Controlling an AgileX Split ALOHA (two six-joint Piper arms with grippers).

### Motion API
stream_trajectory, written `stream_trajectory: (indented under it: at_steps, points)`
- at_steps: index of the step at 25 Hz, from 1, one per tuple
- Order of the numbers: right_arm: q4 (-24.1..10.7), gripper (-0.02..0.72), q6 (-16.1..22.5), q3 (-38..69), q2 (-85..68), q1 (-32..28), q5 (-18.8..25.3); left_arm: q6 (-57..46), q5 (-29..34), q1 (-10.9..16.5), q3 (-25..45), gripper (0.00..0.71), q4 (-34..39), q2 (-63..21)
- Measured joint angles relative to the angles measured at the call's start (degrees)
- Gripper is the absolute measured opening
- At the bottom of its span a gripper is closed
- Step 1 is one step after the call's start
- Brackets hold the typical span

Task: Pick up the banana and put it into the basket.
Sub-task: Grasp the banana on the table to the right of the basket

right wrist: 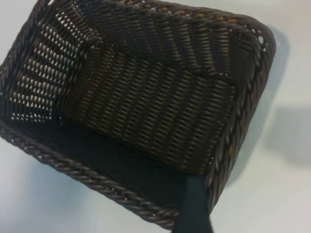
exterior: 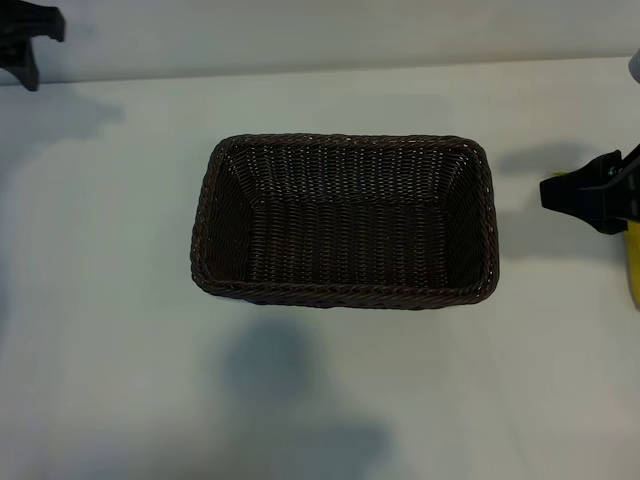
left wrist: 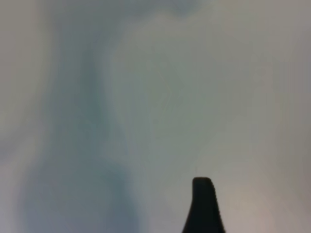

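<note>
The dark brown woven basket (exterior: 345,222) stands empty in the middle of the white table; the right wrist view looks down into the basket (right wrist: 146,102) from above one corner. A strip of bright yellow (exterior: 633,265) shows at the right edge of the exterior view. It looks like the banana, mostly cut off by the frame. My right gripper (exterior: 550,192) hovers just above that strip, to the right of the basket, open and empty. One of its fingers (right wrist: 196,206) shows. My left gripper (exterior: 33,40) is moving outside the exterior view, open, with one finger (left wrist: 203,206) over bare table.
Bare white table (exterior: 120,330) surrounds the basket on all sides. The arms cast soft shadows (exterior: 270,370) on the near part of the table. The table's far edge (exterior: 320,65) runs across the top of the exterior view.
</note>
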Motion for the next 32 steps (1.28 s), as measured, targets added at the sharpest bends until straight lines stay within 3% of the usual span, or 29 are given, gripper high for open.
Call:
stream_trajectory:
  at_steps: [24, 32]
  points:
    - [0.0, 0.592, 0.0, 0.0, 0.0, 0.0, 0.0, 2.3, -1.7, 0.0, 55.7, 0.559, -2.5, -55.7]
    - [0.0, 0.592, 0.0, 0.0, 0.0, 0.0, 0.0, 2.3, -6.5, 0.0, 66.2, 0.559, -2.6, -73.2]
